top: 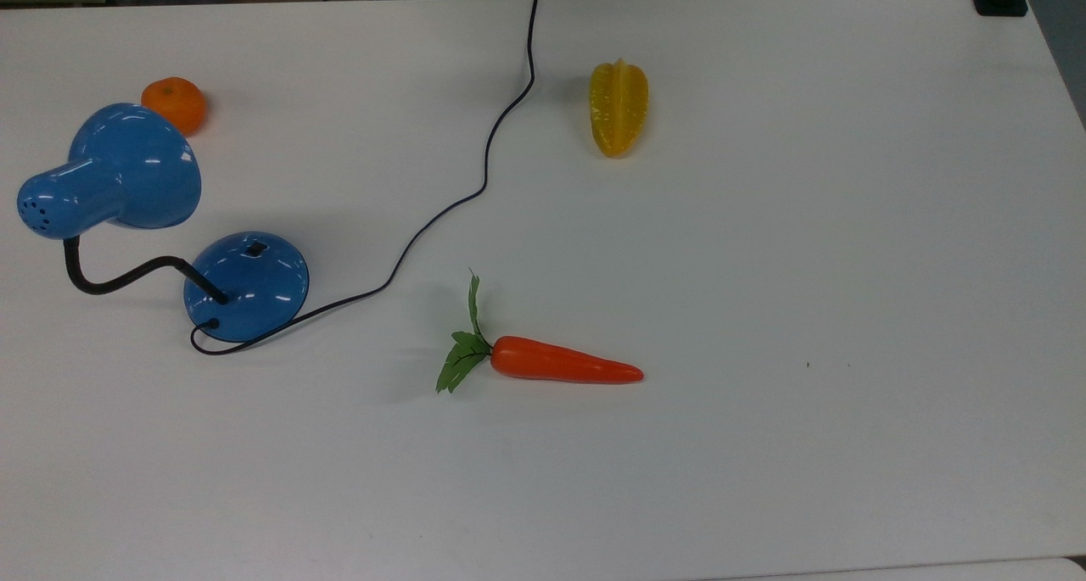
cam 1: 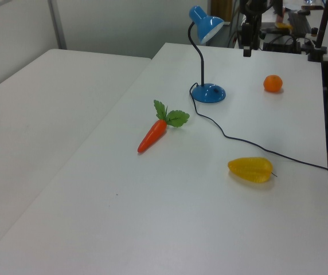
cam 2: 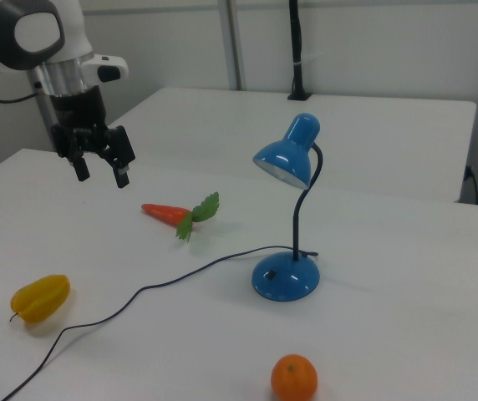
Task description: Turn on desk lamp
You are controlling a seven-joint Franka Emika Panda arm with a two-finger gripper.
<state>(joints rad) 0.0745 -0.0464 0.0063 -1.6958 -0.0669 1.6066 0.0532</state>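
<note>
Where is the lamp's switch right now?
The switch sits on the lamp's base at the top view's left, on the side facing the orange.

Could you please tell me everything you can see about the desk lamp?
The desk lamp is glossy blue, apparently metal, and stands upright on the white table. Its bell-shaped shade tilts downward on a bent black neck. The round domed base carries a small black switch. A black cord trails across the table. Nothing else touches it; it looks unlit.
</note>
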